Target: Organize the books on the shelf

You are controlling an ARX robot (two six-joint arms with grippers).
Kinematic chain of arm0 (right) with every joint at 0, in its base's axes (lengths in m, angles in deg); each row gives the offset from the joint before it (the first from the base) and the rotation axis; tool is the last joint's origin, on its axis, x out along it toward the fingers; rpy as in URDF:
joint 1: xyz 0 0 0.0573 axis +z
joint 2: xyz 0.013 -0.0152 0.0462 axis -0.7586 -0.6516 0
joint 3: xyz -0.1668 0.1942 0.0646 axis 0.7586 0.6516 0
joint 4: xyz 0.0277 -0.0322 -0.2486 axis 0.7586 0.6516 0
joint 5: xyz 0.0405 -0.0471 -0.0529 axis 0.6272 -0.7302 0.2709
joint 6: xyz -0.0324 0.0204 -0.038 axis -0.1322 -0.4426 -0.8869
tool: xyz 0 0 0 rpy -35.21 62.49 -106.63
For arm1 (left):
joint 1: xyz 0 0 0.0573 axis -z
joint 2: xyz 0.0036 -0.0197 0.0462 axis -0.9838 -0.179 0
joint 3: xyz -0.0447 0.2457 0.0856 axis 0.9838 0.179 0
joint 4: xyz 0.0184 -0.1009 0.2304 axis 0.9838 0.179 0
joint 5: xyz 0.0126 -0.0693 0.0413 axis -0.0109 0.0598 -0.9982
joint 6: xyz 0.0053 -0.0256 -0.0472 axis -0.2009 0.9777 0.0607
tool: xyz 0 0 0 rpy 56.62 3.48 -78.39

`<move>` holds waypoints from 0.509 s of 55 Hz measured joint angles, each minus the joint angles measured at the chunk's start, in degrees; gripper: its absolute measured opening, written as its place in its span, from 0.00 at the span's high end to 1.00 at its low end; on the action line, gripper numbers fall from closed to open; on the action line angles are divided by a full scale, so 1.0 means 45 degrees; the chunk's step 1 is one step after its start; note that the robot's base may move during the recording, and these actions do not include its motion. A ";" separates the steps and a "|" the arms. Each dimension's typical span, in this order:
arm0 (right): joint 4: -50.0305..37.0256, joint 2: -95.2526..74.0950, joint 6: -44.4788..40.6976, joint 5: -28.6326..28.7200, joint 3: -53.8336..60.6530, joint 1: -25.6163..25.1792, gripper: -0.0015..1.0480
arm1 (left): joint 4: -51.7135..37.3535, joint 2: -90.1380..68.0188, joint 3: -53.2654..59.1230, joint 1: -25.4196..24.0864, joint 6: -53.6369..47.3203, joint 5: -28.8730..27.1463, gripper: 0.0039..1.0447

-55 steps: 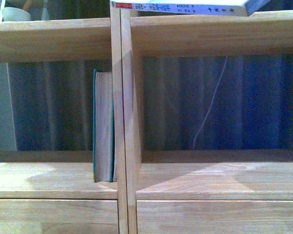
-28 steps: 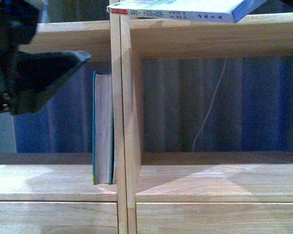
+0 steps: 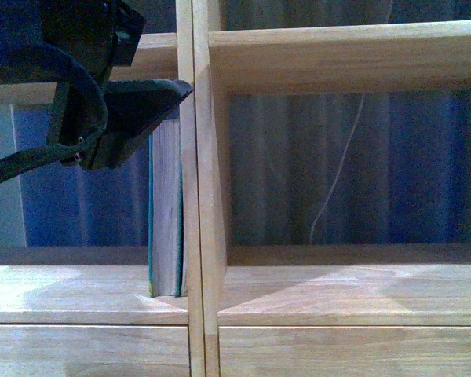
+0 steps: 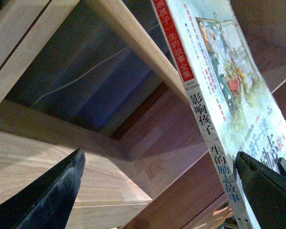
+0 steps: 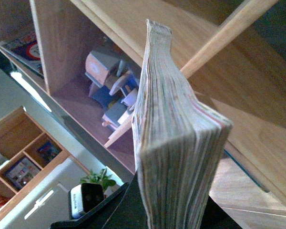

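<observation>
The light wood shelf (image 3: 337, 59) fills the front view. The thick teal book (image 3: 165, 212) stands upright in the left compartment, against the central divider. My left gripper (image 3: 151, 69) is open and empty at the upper left, in front of the teal book's top. In the left wrist view the thin pale paperback (image 4: 219, 90) shows its red-striped spine and cartoon cover, close beside one of my left fingers (image 4: 267, 191). My left gripper (image 4: 157, 191) does not grip it. My right gripper (image 5: 171, 217) is shut on the paperback (image 5: 176, 143), seen end-on by its page edges.
A white cable (image 3: 337, 173) hangs behind the right compartment. In the right wrist view a grey and wood toy (image 5: 112, 86) sits in a shelf compartment. Below are a small plant (image 5: 97, 180), a black-and-white device (image 5: 86, 198) and another wooden unit with books (image 5: 19, 167).
The paperback that lay across the shelf top has gone up out of the front view. My left gripper has come in from the left toward the divider, in front of the teal book's top.
</observation>
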 joint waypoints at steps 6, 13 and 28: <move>0.0000 0.0209 0.0000 0.0000 0.0175 0.0136 0.93 | 0.0155 -0.0005 -0.0277 -0.0083 -0.0131 0.0000 0.07; 0.0083 0.0267 -0.0005 -0.0005 0.0452 0.0432 0.93 | 0.0282 -0.0063 -0.0607 -0.0160 -0.0209 -0.0005 0.07; 0.0248 0.0461 -0.0015 -0.0131 0.0826 0.1039 0.93 | 0.0398 -0.0092 -0.1015 -0.0160 -0.0364 0.0044 0.07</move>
